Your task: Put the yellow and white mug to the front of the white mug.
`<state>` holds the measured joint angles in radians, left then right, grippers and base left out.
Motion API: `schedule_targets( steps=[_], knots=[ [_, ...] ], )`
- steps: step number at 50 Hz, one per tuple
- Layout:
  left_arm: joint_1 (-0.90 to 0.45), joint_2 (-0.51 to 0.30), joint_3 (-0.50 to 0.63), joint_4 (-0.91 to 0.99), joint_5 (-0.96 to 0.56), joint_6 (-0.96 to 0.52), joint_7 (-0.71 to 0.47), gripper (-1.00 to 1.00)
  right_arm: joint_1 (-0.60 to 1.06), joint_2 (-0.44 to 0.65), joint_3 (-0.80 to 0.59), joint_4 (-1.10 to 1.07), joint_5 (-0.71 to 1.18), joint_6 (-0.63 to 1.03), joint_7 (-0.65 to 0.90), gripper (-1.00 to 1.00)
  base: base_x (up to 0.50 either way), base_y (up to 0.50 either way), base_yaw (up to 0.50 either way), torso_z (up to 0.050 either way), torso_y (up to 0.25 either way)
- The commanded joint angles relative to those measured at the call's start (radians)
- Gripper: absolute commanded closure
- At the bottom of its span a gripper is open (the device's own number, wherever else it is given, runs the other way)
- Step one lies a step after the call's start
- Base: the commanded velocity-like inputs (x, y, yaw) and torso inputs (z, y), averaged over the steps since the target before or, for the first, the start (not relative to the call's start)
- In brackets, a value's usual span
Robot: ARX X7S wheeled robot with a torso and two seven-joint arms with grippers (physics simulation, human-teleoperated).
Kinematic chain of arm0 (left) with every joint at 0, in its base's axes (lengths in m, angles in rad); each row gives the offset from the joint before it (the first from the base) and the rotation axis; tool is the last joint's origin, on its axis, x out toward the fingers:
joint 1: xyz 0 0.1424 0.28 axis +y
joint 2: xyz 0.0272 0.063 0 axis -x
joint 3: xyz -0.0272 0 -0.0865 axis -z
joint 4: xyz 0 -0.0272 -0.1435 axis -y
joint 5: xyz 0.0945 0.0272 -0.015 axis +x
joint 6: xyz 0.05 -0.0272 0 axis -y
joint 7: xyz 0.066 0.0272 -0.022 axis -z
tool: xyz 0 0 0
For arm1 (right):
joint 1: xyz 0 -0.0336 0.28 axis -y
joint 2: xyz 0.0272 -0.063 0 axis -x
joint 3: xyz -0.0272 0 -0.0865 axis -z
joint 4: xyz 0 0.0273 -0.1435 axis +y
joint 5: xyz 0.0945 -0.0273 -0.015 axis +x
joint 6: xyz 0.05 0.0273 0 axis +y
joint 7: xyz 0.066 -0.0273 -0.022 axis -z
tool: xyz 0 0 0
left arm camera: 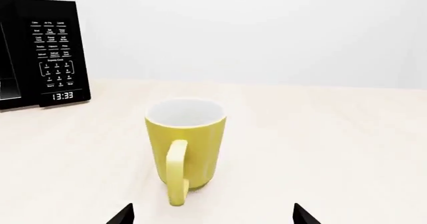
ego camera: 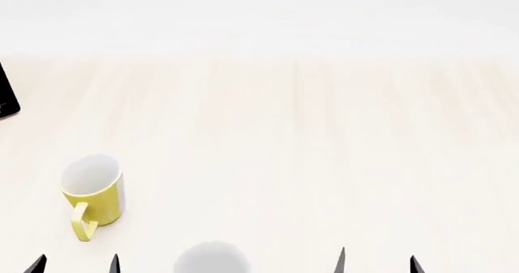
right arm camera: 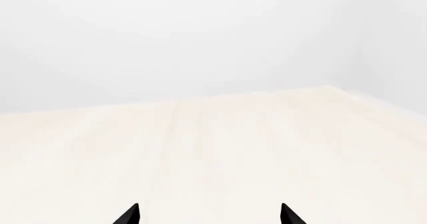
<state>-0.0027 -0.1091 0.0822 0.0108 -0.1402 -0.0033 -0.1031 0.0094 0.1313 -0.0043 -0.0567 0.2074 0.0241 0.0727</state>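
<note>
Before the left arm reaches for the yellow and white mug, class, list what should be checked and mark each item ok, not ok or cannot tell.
1. Yellow and white mug upright on the table: ok.
2. Left gripper open and empty, fingertips apart: ok.
3. Mug lined up between the left fingertips in the left wrist view: ok, handle facing the gripper.
4. White mug located: ok, but only its rim shows at the head view's lower edge.
5. Free spot in front of the white mug: cannot tell, out of frame.
6. Right gripper open and away from both mugs: ok.
</note>
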Motion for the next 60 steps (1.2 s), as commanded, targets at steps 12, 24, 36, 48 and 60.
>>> schedule_targets(
  steps=[12, 24, 36, 48, 60],
  knots=[
    [-0.002, -0.021, 0.019, -0.001, -0.022, 0.001, -0.02, -1.0, 0.009, 0.002, -0.037, 0.016, -0.154, 0.009, 0.141, -1.0, 0.33, 0.07, 0.0, 0.0, 0.001],
    [-0.006, -0.029, 0.032, -0.008, -0.03, -0.001, -0.026, -1.0, 0.003, 0.011, -0.047, 0.017, -0.11, -0.02, 0.115, -1.0, 0.0, 0.21, 0.0, 0.0, 0.0],
    [-0.009, -0.036, 0.043, -0.012, -0.036, -0.001, -0.034, -1.0, 0.009, 0.017, -0.047, 0.015, -0.112, 0.001, 0.144, -1.0, 0.0, 0.0, 0.0, 0.0, 0.0],
    [-0.011, -0.043, 0.053, -0.016, -0.042, 0.002, -0.04, -1.0, 0.006, 0.022, -0.051, 0.009, -0.07, 0.003, 0.129, -1.0, 0.14, 0.0, 0.0, 0.0, 0.0],
    [-0.015, -0.049, 0.063, -0.025, -0.047, 0.003, -0.045, -1.0, 0.012, 0.025, -0.055, 0.015, -0.064, 0.017, 0.149, -1.0, 0.0, 0.0, 0.0, 0.0, 0.0]
  ],
)
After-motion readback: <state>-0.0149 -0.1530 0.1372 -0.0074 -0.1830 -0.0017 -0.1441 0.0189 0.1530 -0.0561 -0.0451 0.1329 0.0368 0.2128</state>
